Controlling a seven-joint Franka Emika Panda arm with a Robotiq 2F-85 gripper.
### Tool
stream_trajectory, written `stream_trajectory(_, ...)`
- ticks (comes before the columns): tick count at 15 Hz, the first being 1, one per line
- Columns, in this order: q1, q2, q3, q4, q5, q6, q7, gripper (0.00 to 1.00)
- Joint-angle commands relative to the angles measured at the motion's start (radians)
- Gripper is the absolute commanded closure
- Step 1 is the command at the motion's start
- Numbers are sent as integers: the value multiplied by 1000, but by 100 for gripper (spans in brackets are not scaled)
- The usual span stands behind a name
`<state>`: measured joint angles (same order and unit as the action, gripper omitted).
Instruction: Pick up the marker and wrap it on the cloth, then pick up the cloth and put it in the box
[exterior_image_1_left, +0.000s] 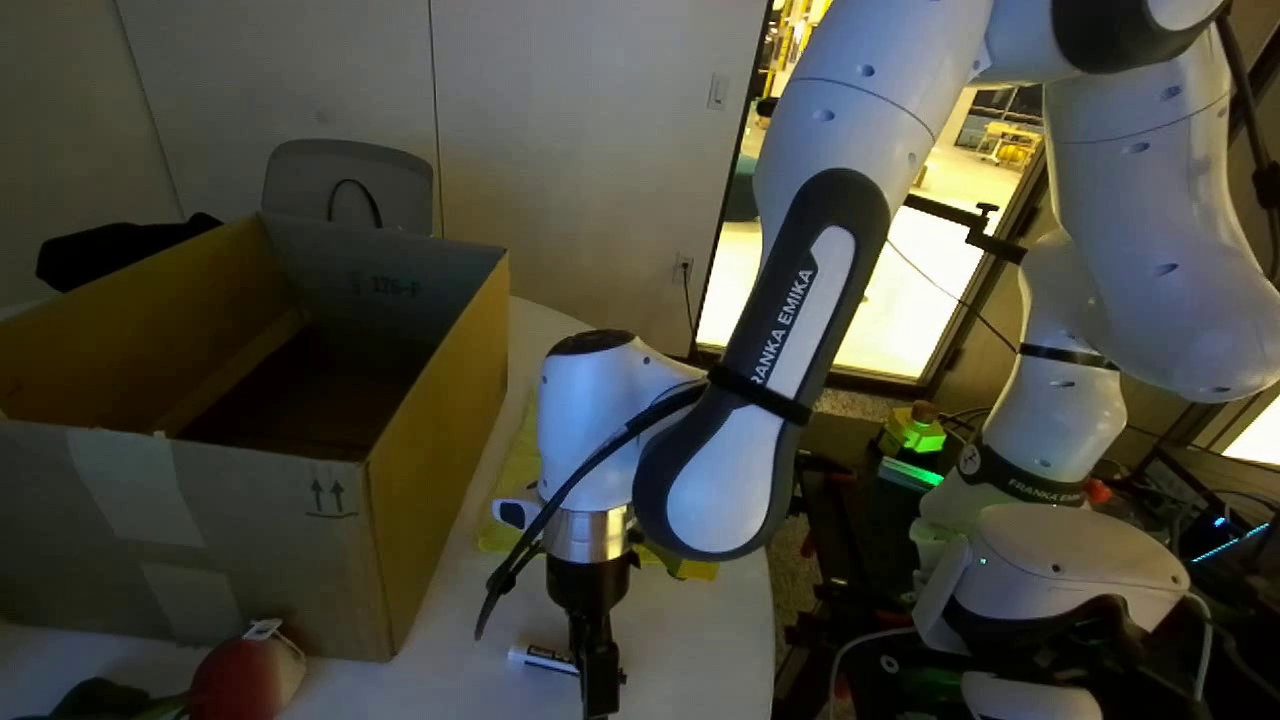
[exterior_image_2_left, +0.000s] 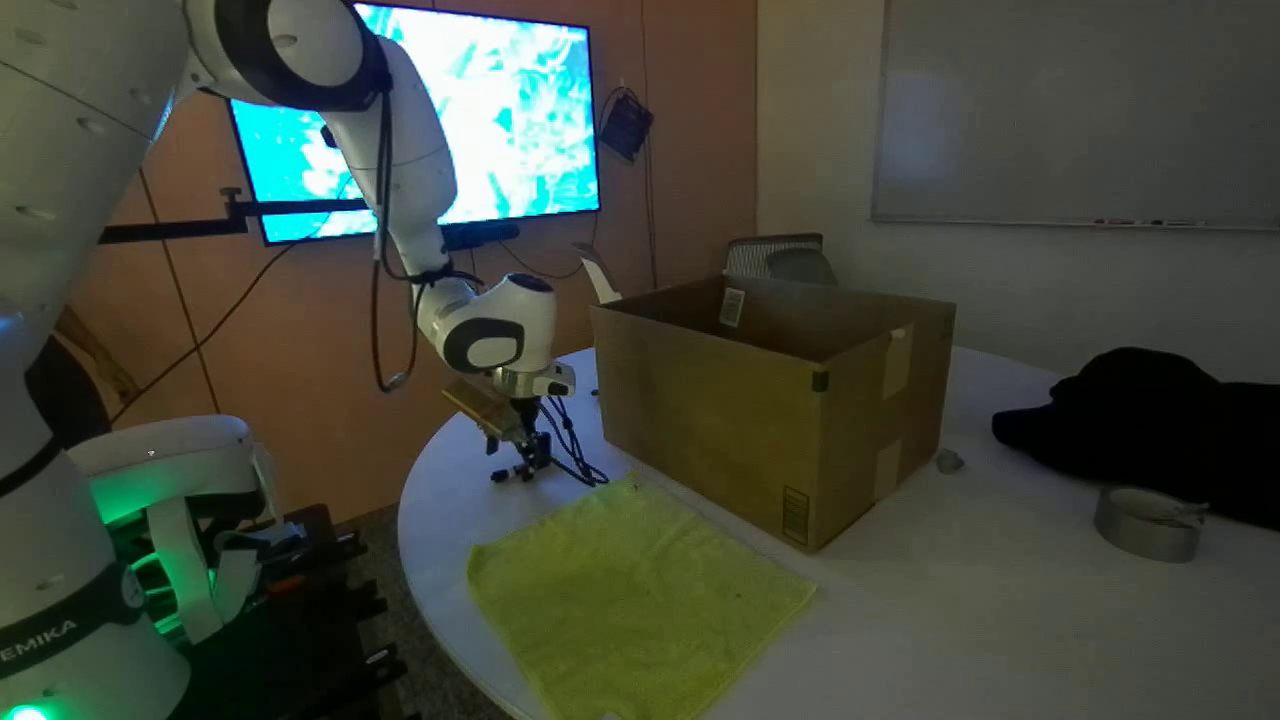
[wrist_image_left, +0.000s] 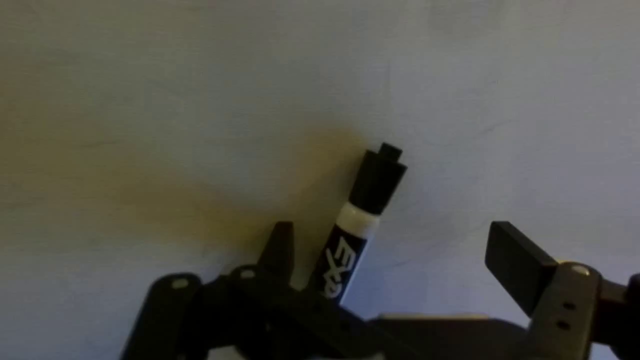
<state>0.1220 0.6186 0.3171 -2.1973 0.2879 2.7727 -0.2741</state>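
2 exterior views look down across the surface (exterior_image_2_left: 1000, 640) toward roughly opposite edges, sharing box (exterior_image_2_left: 710, 420), cloth (exterior_image_2_left: 640, 600) and arm (exterior_image_1_left: 715, 490); the wrist view faces down, close.

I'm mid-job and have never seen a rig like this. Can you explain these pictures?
The machine is a single white robot arm that ends in a black gripper. Two cameras outside the robot show the scene from different places; the third rides on the wrist, looking down past the jaws. On the white table lie a marker and a yellow-green cloth, spread out, with a large open cardboard box beside it. Nothing is held: the jaws stand open, with the marker showing between them in the wrist view.
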Motion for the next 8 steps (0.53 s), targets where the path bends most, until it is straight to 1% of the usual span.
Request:
stream_trajectory(1,66,66,-46,55,-79,105,117,0)
stream_trajectory(4,154,93,-138,73,-194,134,202,0)
stream_trajectory(5,177,96,-163,78,-228,125,222,25)
stream_trajectory(6,208,101,-193,82,-260,131,248,26)
stream_trajectory(8,231,87,-214,86,-304,93,272,40)
